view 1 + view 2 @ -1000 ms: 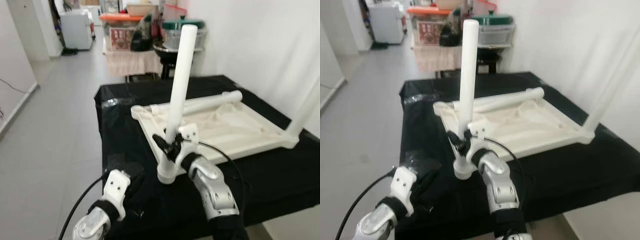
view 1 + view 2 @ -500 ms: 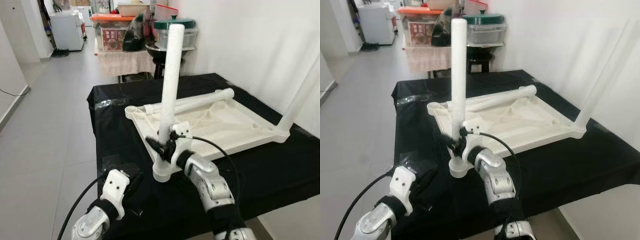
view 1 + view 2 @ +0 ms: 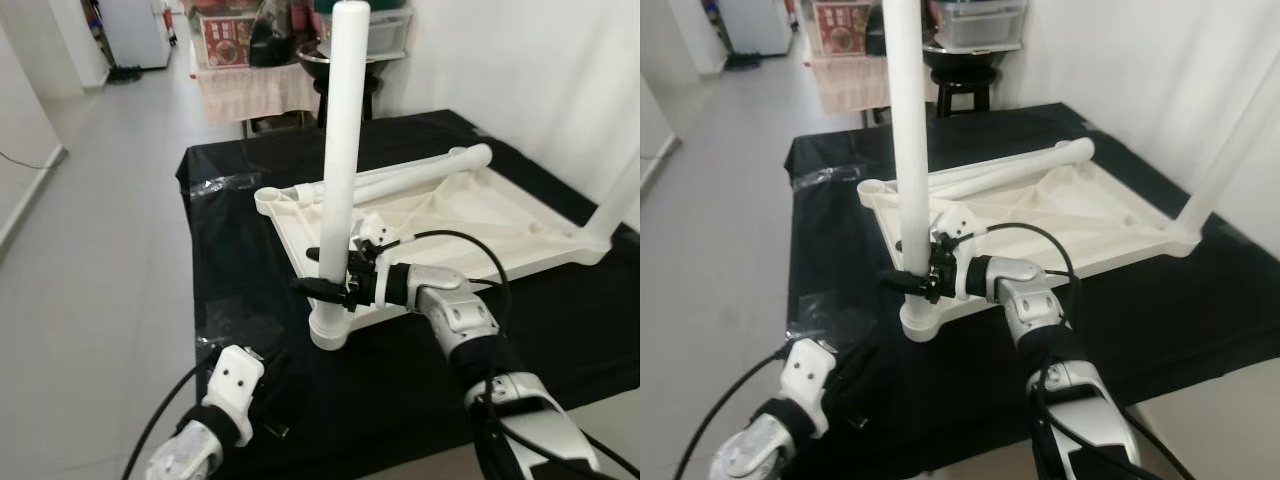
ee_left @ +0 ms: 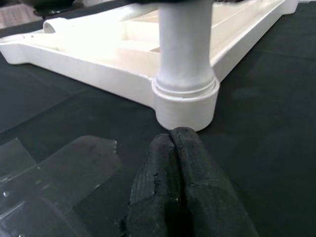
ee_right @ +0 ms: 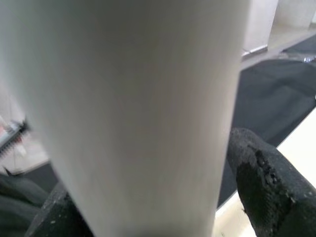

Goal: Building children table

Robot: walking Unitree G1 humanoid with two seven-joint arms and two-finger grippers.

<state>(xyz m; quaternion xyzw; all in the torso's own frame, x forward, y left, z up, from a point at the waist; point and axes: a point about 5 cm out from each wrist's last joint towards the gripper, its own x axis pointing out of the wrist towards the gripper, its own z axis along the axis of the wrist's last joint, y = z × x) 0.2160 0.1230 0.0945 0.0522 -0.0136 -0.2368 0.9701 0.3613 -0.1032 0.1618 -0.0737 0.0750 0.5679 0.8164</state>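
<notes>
The white children's table (image 3: 480, 225) lies upside down on the black-draped tabletop (image 3: 240, 240), its underside facing up. One white leg (image 3: 338, 150) stands upright in the socket at the corner nearest the robot; a second leg (image 3: 620, 195) rises from the corner at the far right, and a third leg (image 3: 420, 178) lies flat along the far edge of the frame. The right gripper (image 3: 325, 285) reaches in from the right, its jaws open around the upright leg low down, just above the socket. The left gripper (image 4: 185, 197) rests on the black cloth just before that corner socket, jaws pressed together and holding nothing. A sheet of clear plastic (image 4: 59, 168) lies on the cloth beside it.
</notes>
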